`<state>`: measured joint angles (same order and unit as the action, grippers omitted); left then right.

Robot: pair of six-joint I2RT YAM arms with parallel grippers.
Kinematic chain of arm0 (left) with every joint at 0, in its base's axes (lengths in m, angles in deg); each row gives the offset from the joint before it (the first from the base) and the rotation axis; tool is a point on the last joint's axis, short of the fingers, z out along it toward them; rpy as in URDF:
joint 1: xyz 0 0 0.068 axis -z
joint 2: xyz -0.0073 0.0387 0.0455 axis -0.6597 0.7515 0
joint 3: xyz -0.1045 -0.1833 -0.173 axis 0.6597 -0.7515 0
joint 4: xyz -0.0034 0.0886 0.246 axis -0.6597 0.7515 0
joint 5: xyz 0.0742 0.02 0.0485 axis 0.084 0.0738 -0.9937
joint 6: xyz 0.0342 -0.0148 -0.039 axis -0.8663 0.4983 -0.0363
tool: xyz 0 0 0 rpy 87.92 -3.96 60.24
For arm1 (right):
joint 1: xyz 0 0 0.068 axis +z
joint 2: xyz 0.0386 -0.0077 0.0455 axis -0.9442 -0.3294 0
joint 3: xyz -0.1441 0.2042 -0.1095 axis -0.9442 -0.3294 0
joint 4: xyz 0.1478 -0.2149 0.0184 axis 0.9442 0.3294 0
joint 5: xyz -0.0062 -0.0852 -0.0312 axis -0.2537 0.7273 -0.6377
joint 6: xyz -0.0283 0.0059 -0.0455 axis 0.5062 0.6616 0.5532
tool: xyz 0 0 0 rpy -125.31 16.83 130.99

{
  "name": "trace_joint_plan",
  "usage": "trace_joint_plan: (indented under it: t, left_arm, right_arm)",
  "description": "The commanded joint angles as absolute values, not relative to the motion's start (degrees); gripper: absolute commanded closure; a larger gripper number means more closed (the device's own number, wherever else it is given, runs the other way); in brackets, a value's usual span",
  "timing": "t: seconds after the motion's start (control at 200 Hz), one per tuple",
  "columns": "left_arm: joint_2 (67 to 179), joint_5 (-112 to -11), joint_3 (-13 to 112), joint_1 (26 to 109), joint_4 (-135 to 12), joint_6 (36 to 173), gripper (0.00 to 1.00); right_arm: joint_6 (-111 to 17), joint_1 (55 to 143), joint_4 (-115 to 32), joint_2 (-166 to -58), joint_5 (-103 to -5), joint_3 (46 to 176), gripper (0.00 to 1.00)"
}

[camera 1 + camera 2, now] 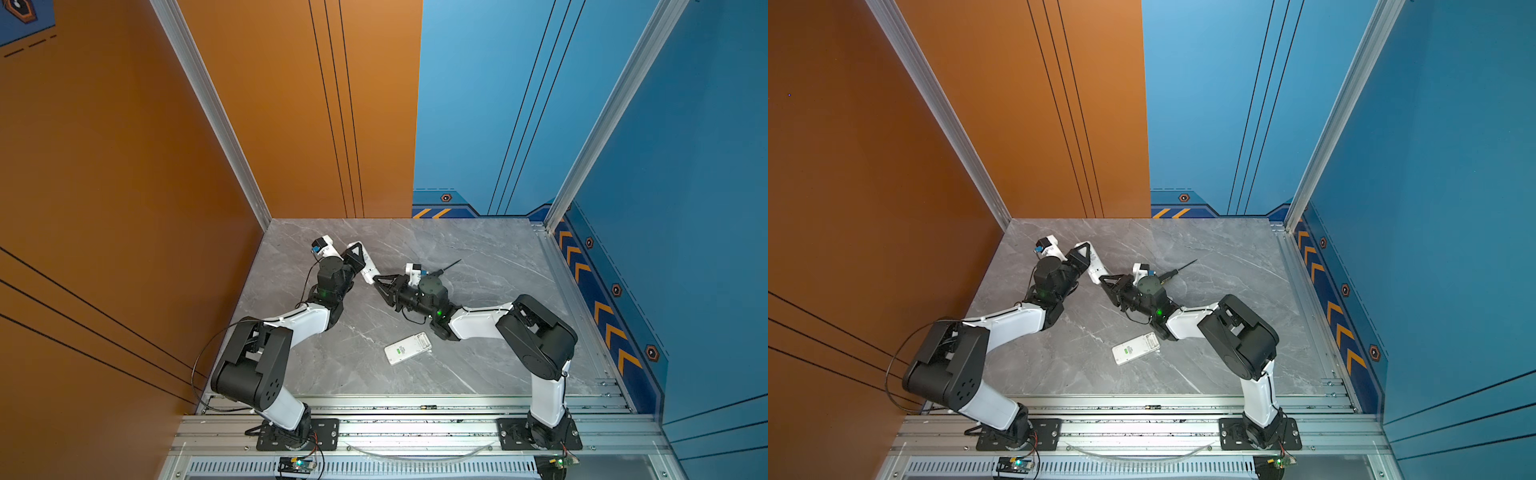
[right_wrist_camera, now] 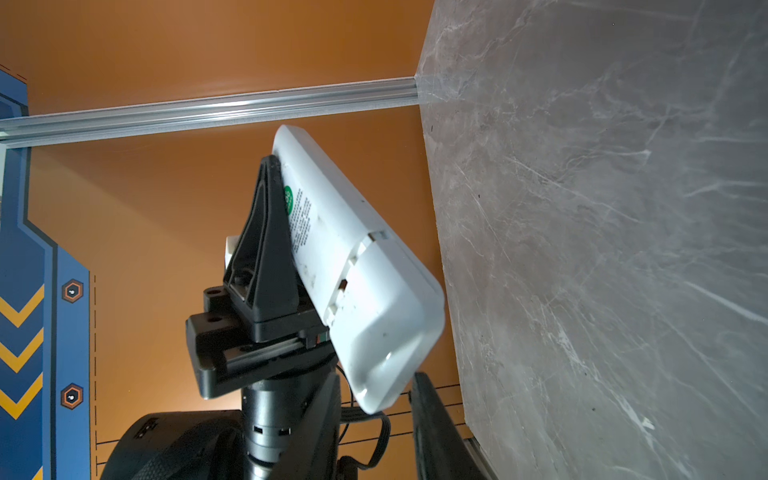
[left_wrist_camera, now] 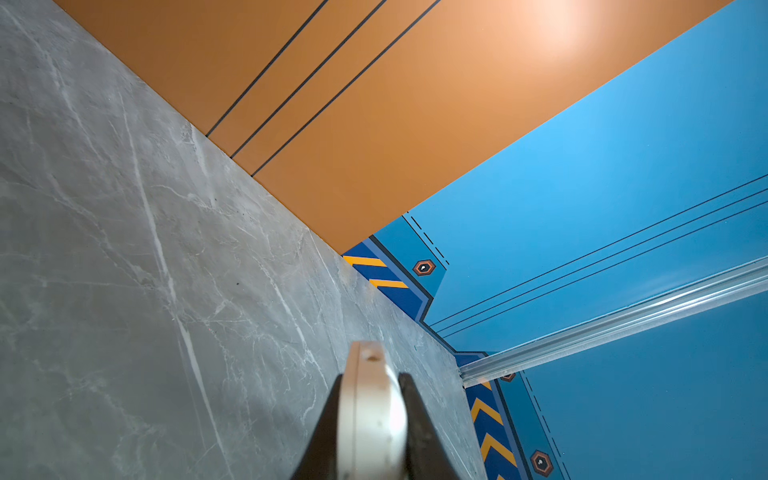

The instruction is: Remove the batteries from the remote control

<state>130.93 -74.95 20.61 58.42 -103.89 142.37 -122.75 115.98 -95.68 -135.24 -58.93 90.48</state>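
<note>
remote (image 2: 332, 232) clamped by left gripper (image 3: 372, 382); cover (image 2: 395, 299) unremoved. right gripper (image 1: 376, 281) astride end, grip cannot be told. next: cover to be slid off.

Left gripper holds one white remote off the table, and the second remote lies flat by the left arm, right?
Not quite. The second remote lies flat by the right arm, as both top views show. The left gripper does hold the other white remote off the table.

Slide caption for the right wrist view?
Left arm's fingers clamp the white remote, battery cover on; right arm's fingers flank its end.
</note>
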Motion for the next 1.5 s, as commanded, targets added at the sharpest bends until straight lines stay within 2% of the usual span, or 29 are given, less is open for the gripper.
trace_joint_plan:
  t: [0.0, 0.225, 0.561, 0.921, 1.101, 1.491]
  left_arm:
    - [131.3, -76.0, 19.8, 58.4, -104.4, 140.7, 1.00]
    - [131.2, -75.4, 19.8, 58.9, -103.3, 139.5, 1.00]
    - [131.0, -75.3, 20.0, 58.9, -103.3, 140.2, 1.00]
    - [131.0, -74.7, 19.7, 59.0, -103.3, 140.4, 1.00]
    - [131.5, -73.7, 20.0, 59.2, -103.3, 140.4, 1.00]
    - [132.3, -73.2, 20.0, 59.2, -103.3, 139.7, 1.00]
  right_arm:
    - [-121.1, 115.6, -94.8, -133.3, -59.1, 89.9, 0.69]
    - [-121.0, 115.0, -95.1, -133.1, -58.9, 90.8, 0.71]
    - [-125.1, 116.3, -99.9, -136.4, -58.0, 89.8, 0.58]
    - [-125.9, 116.5, -101.0, -139.3, -57.7, 92.2, 0.55]
    - [-125.7, 116.0, -101.4, -139.0, -56.3, 91.9, 0.55]
    - [-124.7, 115.3, -101.3, -136.7, -55.6, 90.7, 0.62]
